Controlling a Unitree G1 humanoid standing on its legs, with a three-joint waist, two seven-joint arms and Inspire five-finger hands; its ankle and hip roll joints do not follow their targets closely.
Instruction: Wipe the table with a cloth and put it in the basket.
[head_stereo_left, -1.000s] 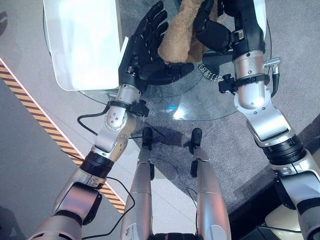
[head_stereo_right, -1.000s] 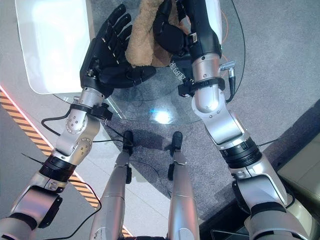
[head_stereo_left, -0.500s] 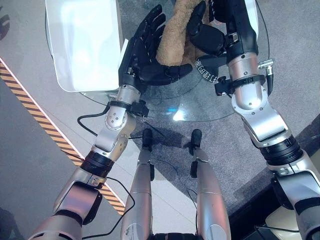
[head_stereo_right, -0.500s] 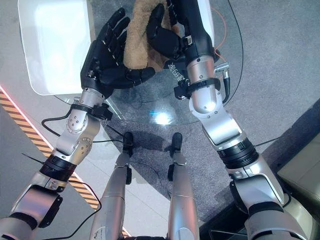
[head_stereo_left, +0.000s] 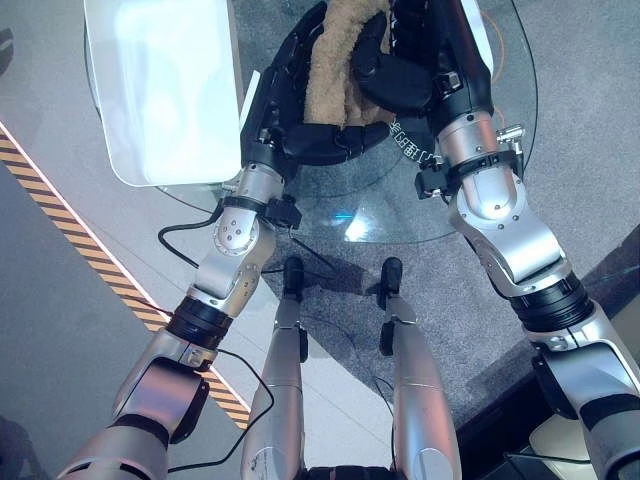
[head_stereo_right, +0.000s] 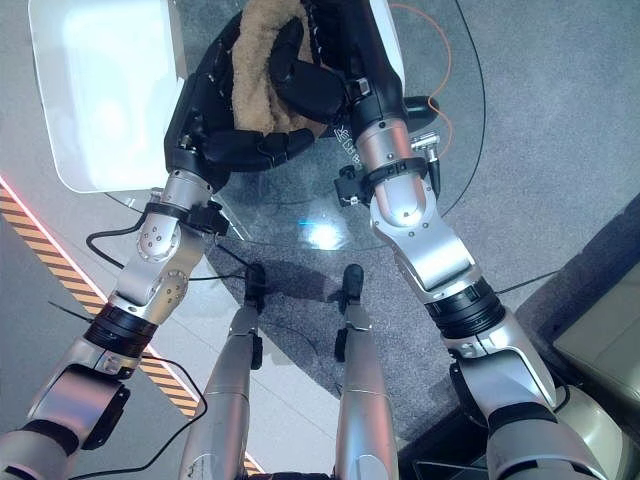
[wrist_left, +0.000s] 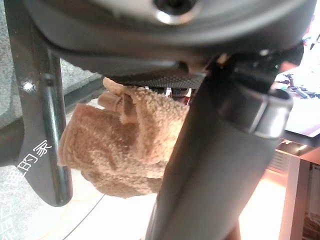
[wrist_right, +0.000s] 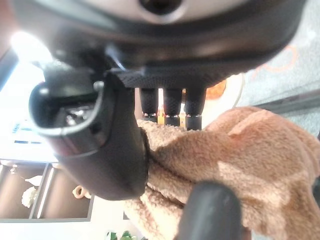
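My right hand (head_stereo_left: 400, 75) curls around the tan cloth (head_stereo_left: 335, 60), bunched lengthwise between it and my open left hand above the glass worktop (head_stereo_left: 400, 205).

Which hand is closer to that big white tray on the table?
The left hand: it sits right beside the white tray, cupping the brown cloth. The right hand grips the cloth from its far side.

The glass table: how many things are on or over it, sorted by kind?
Brown cloth: 1
White basket: 1
Robot hands: 2, the left hand open beside the cloth and the right hand closed on it, above the round glass table
Total: 4
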